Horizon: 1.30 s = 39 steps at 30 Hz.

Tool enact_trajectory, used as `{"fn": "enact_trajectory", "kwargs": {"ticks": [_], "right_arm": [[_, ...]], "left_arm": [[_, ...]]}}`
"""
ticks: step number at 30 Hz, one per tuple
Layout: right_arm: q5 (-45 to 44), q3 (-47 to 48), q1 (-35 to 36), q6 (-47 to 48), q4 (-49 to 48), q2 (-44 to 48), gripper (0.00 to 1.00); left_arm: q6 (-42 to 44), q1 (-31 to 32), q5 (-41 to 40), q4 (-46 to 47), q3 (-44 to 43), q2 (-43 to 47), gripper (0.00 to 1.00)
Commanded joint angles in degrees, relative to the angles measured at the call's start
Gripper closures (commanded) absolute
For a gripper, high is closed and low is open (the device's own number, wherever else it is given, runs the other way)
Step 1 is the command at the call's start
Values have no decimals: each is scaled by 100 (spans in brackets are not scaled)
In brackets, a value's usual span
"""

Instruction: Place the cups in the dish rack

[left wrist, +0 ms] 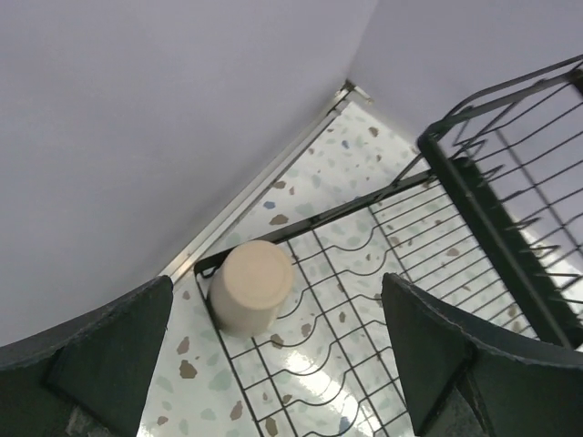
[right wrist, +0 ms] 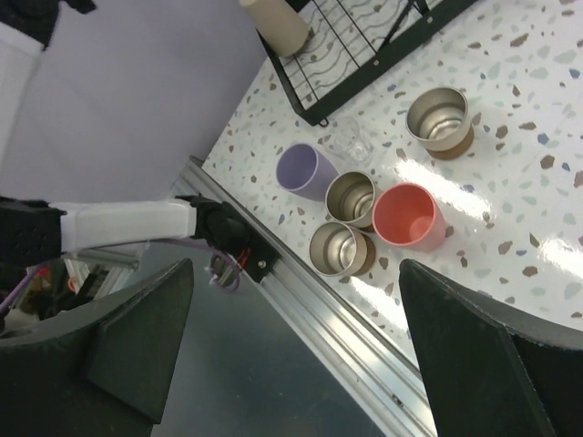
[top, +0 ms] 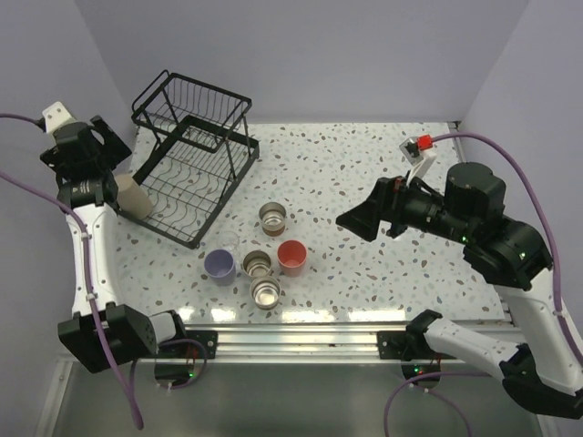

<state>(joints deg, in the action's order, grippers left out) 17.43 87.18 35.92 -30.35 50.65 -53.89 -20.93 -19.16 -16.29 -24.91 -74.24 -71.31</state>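
The black wire dish rack (top: 194,155) stands at the back left. A tan cup (left wrist: 250,284) sits upside down on the corner of its lower tray, also seen from above (top: 135,198). My left gripper (left wrist: 278,364) hovers open above it, touching nothing. In the middle of the table stand three steel cups (top: 272,217) (top: 258,264) (top: 266,293), a red-pink cup (top: 291,257), a lavender cup (top: 219,265) and a clear glass (top: 229,242). My right gripper (top: 360,219) hangs open and empty to their right, above the table.
An aluminium rail (top: 301,341) runs along the near table edge, close to the nearest steel cup. Walls close in at the back and on the left, right beside the rack. The rack's tall basket (top: 193,102) rises at the back.
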Motion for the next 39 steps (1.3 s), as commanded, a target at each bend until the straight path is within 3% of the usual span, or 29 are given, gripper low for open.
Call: {"fn": "enact_trajectory", "kwargs": {"ticks": [1,4,9,11,14,16,25,27,29,32,39], "right_arm": [[-283,221,-24,-217,313,-201,2],[-730,177,-24,-480,550,-184,2],[-1627,1,-24,-341,814,19,2],[-1708,88,-15,-209,1199,-147,2],[-1533,28,-33,-103,1586,-367,2],[-1270,-261,-24,-77,1588,-385,2],[-363,-1036,-15,-50,1298,-964,3],[-319,-1097,29,11,1298,-1149,5],[-258,-1141,73,55,1193,-1413,9],[-301,-1124,266,20,938,-1773,11],[-767,-808,1030,-182,648,-2793,15]], "left_arm": [[88,78,531,-295,-433,310,1],[221,316,425,-427,-802,442,0],[2,527,1619,-394,-1384,468,0],[-723,475,2399,115,-823,854,0],[-1533,457,3155,1711,310,1530,0],[-2044,448,3395,2041,908,1847,0],[-2048,571,4344,602,1429,2032,1],[-1977,1035,4364,312,1508,2129,1],[-1792,1805,3803,-12,1517,2288,1],[-1722,2484,3274,-513,1526,2393,4],[-1669,2838,3571,-831,1895,2560,7]]}}
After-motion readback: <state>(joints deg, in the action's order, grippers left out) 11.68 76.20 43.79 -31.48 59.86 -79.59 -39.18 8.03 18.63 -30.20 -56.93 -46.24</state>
